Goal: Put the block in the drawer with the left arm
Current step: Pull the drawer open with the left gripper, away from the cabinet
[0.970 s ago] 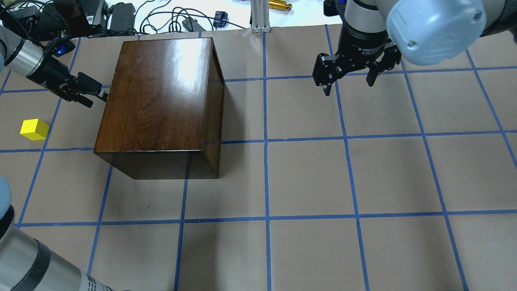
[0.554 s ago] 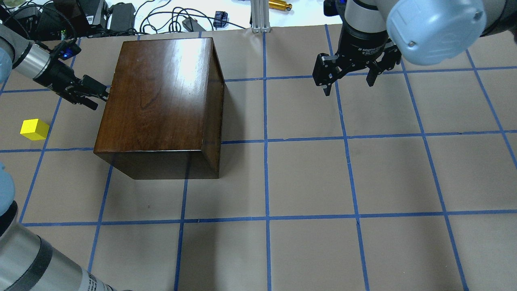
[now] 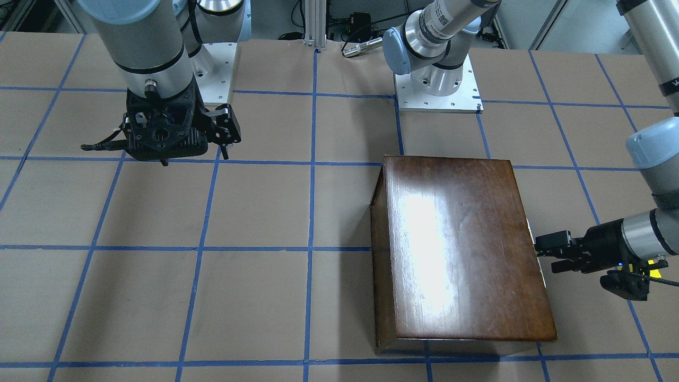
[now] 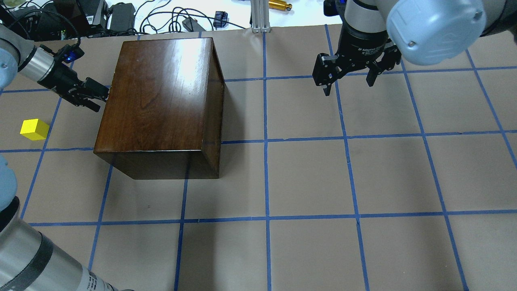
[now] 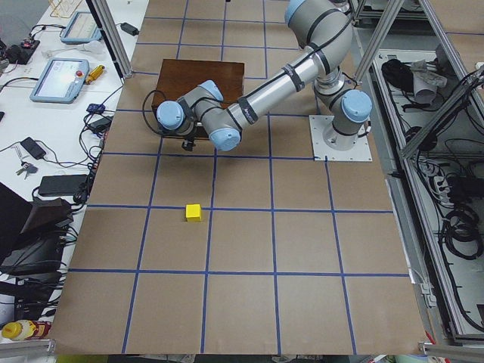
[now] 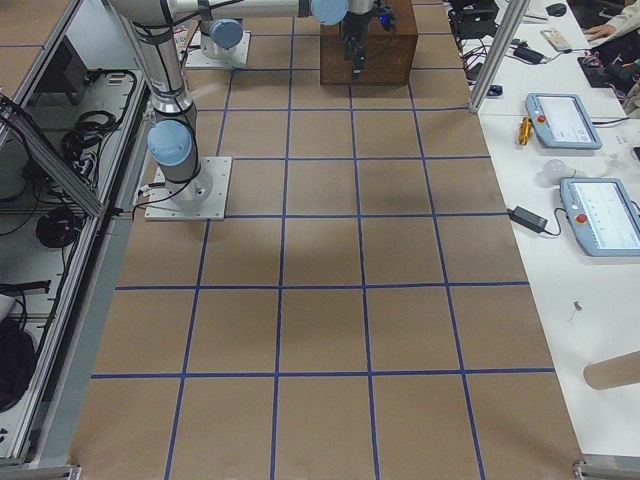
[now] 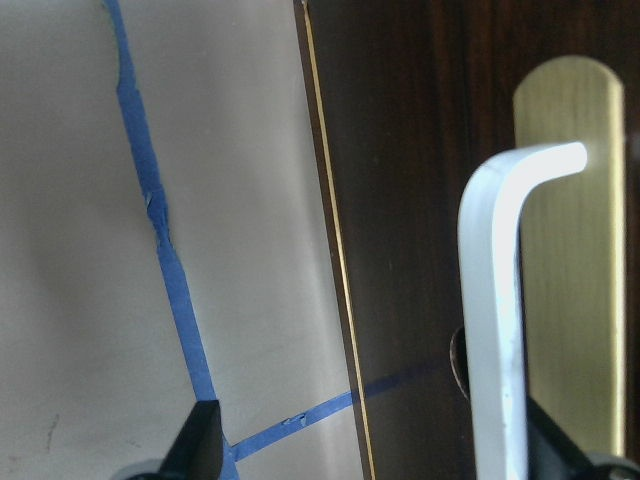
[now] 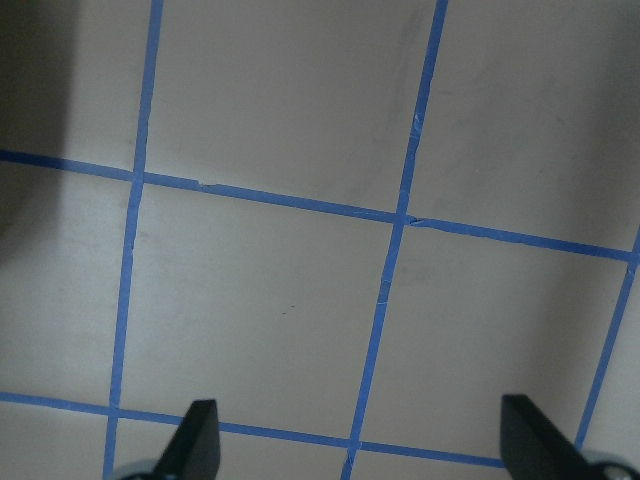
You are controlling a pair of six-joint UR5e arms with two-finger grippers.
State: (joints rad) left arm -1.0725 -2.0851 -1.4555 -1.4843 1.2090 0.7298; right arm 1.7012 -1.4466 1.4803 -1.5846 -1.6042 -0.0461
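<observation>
Jaws of left arm (image 4: 40, 64) are spread at the side of the box (image 4: 161, 93), straddling the pull (image 7: 495, 300) on the drawer (image 7: 410, 200) front. Yellow block (image 4: 35, 129) sits on the surface (image 4: 323, 182), well apart from those jaws, robot-side. Jaws of right arm (image 4: 361, 40) are spread, far off.

Two cameras look down at the wooden box (image 4: 161, 93) from opposite sides. The left wrist camera is right up against its drawer (image 7: 400, 200).
</observation>
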